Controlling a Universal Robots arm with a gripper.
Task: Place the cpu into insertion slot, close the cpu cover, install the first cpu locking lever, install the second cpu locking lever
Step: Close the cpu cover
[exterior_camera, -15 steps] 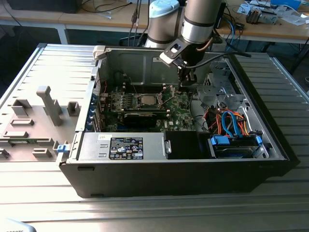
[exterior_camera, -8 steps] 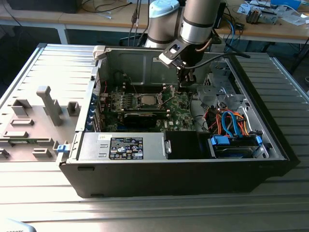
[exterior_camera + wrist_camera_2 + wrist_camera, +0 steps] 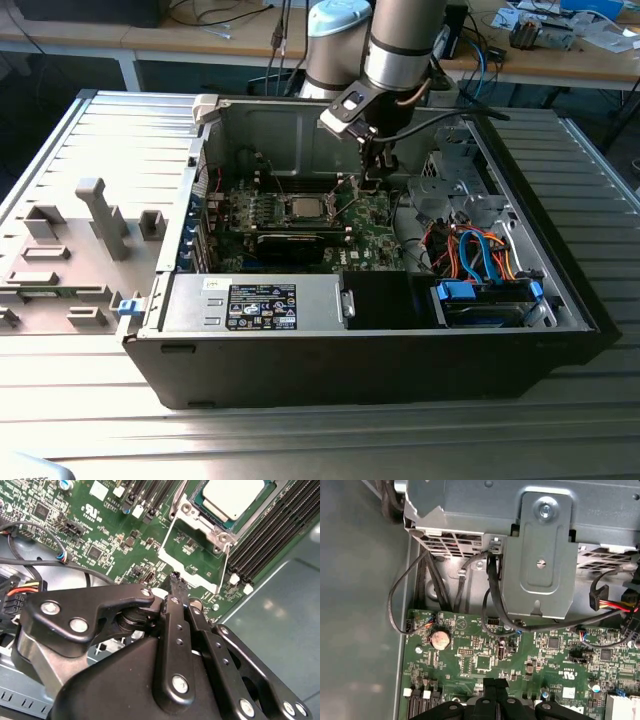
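The cpu [image 3: 232, 497] lies flat in the insertion slot [image 3: 192, 515], its silvery top showing; the exterior view has it at mid-board [image 3: 305, 207]. The cpu cover [image 3: 200, 579], a thin silver frame, stands raised off the slot on the side nearer my gripper, and green board shows through its window. My gripper [image 3: 176, 582] is shut with nothing between its black fingers, and its tip hangs just beside the cover's free edge. In the exterior view the gripper [image 3: 375, 178] hangs to the right of the socket. The first wrist view has the fingertips [image 3: 495, 682] over the green board.
Long black memory slots [image 3: 260, 545] run beside the socket. Black cables [image 3: 490, 595] and a grey metal bracket [image 3: 542, 555] sit near the board's edge by a coin battery [image 3: 440, 639]. A black expansion card [image 3: 290, 243], a power supply [image 3: 255, 303] and blue-cabled drives [image 3: 485, 295] are in the case.
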